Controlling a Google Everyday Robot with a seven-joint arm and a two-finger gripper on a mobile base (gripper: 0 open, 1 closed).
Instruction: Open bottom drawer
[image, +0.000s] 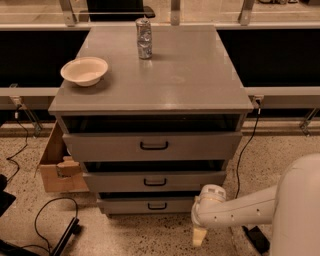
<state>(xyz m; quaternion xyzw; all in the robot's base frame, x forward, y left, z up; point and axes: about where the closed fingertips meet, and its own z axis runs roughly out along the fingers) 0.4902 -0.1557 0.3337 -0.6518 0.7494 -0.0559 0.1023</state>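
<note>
The bottom drawer (150, 205) is the lowest, shallowest grey front of the cabinet (152, 145), with a small black loop handle (157, 206). It sits pushed in under the two larger drawers. My gripper (199, 236) hangs low at the end of the white arm (240, 207), just right of and below the drawer's right end, near the floor. It points downward and touches nothing.
On the cabinet top stand a white bowl (84, 70) and a silver can (144, 38). A cardboard box (57, 167) sits on the floor to the left. Black cables (50, 220) lie at lower left, and one cord (246, 145) hangs on the right.
</note>
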